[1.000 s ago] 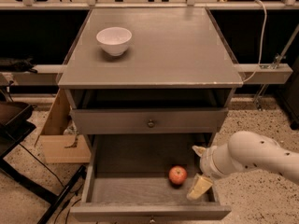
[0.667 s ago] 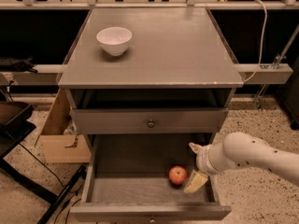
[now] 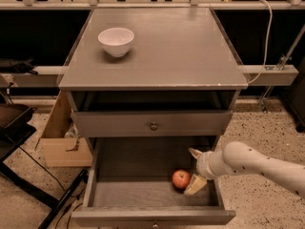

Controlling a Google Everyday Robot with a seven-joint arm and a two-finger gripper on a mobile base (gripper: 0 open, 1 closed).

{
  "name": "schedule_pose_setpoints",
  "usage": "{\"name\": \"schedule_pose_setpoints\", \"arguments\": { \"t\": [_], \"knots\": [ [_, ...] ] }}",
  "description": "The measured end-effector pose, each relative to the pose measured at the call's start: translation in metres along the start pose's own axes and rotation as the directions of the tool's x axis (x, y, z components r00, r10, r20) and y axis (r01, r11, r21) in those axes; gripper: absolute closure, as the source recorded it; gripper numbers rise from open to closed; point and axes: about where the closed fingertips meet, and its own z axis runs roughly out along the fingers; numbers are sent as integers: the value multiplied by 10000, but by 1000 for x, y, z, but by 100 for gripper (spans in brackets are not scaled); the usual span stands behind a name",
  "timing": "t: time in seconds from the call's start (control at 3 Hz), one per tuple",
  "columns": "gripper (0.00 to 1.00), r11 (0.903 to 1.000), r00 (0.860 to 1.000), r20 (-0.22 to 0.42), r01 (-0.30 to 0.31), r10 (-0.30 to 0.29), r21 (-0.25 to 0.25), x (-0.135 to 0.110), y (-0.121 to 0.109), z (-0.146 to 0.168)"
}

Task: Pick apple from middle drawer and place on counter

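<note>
The apple (image 3: 180, 179), small and red, lies on the floor of the open middle drawer (image 3: 128, 194), near its right side. My gripper (image 3: 194, 170) is inside the drawer just right of the apple, with its fingers spread open; the lower pale finger (image 3: 195, 184) is right beside the apple, and whether it touches I cannot tell. The white arm comes in from the right over the drawer's side wall. The grey counter (image 3: 167, 46) is above.
A white bowl (image 3: 116, 41) stands on the counter's back left. A shut drawer front with a round knob (image 3: 153, 126) sits above the open drawer. A cardboard box (image 3: 59, 140) and a black stand (image 3: 14, 128) are on the floor at left.
My gripper and arm have moved left inside the drawer, closing in on the apple. The apple has not moved.
</note>
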Motion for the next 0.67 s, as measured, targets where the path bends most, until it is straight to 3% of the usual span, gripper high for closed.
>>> {"name": "schedule_pose_setpoints", "arguments": {
  "t": [0.67],
  "knots": [
    [0, 9989, 9992, 385, -81, 99, -468, 13, 5, 48]
  ]
}}
